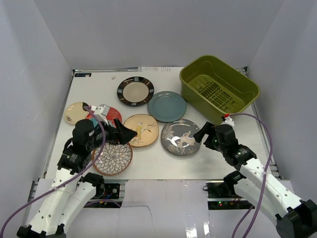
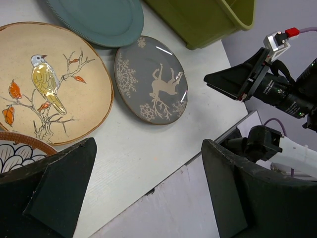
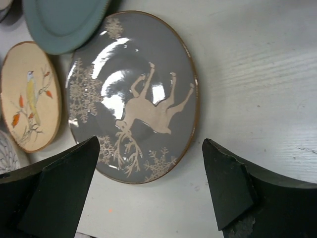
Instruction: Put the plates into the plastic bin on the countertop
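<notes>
Basically matte white counter (image 1: 148, 159), white walls (image 1: 158, 29) round; plates (image 1: 167, 106) + green bin (image 1: 194, 93) on it; left pincer (image 2: 148, 148), right pincer (image 3: 151, 144) apart.

plates (image 1: 167, 106) — 7 | plastic bin (image 1: 233, 74) — 1 | robot arms (image 1: 257, 173) — 2

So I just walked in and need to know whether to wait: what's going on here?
The job is loading the olive-green plastic bin, which is empty. All seven plates lie on the white countertop. The right gripper hovers by the grey deer plate, jaws open. The left gripper, jaws open too, hangs near the tan bird plate, holding nothing.
</notes>
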